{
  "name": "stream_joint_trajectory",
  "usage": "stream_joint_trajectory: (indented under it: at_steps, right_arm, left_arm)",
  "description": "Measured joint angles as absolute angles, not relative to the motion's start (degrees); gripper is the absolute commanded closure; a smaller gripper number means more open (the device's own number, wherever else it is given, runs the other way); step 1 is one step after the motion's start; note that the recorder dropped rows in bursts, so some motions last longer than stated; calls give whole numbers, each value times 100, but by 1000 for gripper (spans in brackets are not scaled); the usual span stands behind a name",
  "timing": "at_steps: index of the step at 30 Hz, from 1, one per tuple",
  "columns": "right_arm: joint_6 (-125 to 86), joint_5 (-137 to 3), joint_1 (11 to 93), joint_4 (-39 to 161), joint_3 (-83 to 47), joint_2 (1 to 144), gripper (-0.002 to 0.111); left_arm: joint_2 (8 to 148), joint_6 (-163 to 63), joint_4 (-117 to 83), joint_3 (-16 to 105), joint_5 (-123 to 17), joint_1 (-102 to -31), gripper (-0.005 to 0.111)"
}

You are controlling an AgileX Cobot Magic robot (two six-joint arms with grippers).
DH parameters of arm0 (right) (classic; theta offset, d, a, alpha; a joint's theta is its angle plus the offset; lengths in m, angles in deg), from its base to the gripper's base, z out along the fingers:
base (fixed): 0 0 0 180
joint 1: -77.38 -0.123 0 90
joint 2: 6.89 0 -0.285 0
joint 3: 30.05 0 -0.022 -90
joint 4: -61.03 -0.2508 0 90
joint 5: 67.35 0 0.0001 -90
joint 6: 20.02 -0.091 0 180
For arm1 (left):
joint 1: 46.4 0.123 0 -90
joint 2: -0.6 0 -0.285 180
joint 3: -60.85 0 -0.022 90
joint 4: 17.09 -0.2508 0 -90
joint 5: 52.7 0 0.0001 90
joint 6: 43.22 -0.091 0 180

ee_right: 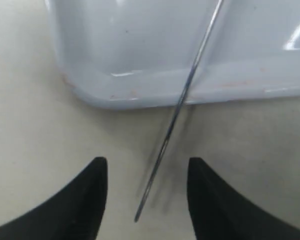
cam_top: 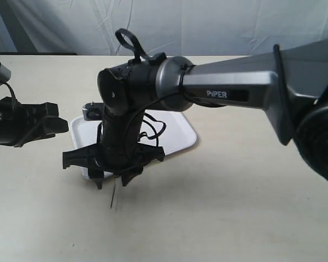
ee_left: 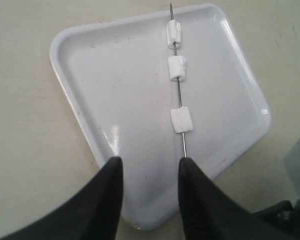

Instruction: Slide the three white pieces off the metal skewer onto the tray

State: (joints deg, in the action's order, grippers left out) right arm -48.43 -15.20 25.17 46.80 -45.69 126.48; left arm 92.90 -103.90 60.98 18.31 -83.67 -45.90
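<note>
The white tray [ee_left: 120, 95] lies on the table, and the thin metal skewer [ee_left: 178, 92] lies across it. Three white pieces sit threaded on the skewer: one near the tip [ee_left: 174, 34], one in the middle [ee_left: 177, 67], one lower [ee_left: 181, 120]. The left gripper [ee_left: 150, 162] hovers open over the tray's corner with nothing between its fingers. The skewer's other end [ee_right: 162, 145] passes over the tray rim [ee_right: 140, 97] onto the table. It lies between the fingers of the open right gripper [ee_right: 147, 161], touching neither. In the exterior view the right gripper [cam_top: 112, 183] points down at the tray's near corner.
The right arm [cam_top: 229, 90] reaches across the table from the right, hiding much of the tray [cam_top: 177, 134]. The left gripper [cam_top: 63, 119] sits at the left by the tray's edge. A small metal fitting [cam_top: 90, 112] on the right gripper shows above the tray. Beige tabletop surrounds everything.
</note>
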Motion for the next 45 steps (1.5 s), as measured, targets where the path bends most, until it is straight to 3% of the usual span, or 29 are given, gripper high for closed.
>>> stream_joint_trajectory:
  at_steps: [8, 14, 16, 17, 27, 33, 45]
  right_arm:
    - [-4894, -1746, 2517, 4680, -4569, 12829, 83]
    - [-4907, -1808, 2517, 4733, -4632, 13090, 88]
    - [-4972, -1661, 2517, 4805, -4703, 13223, 106]
    - [-4972, -1636, 2517, 4828, -4714, 13227, 109]
    - [-4223, 46, 2517, 5966, -5141, 12541, 109]
    - [-4159, 215, 2517, 6535, -5196, 11691, 109]
    - [-4149, 238, 2517, 6699, -5196, 11671, 109]
  left_arm:
    - [9290, -10381, 6176, 1831, -8429, -4590, 70]
    - [9290, -10368, 6204, 1831, -8442, -4590, 70]
    - [9290, -10368, 6241, 1831, -8456, -4590, 70]
    - [9290, -10368, 6241, 1831, -8456, -4590, 70]
    - [9290, -10368, 6245, 1831, -8536, -4590, 70]
    - [9290, -10368, 6245, 1831, -8657, -4590, 70]
    - [9290, -10368, 6245, 1831, -8746, -4590, 70]
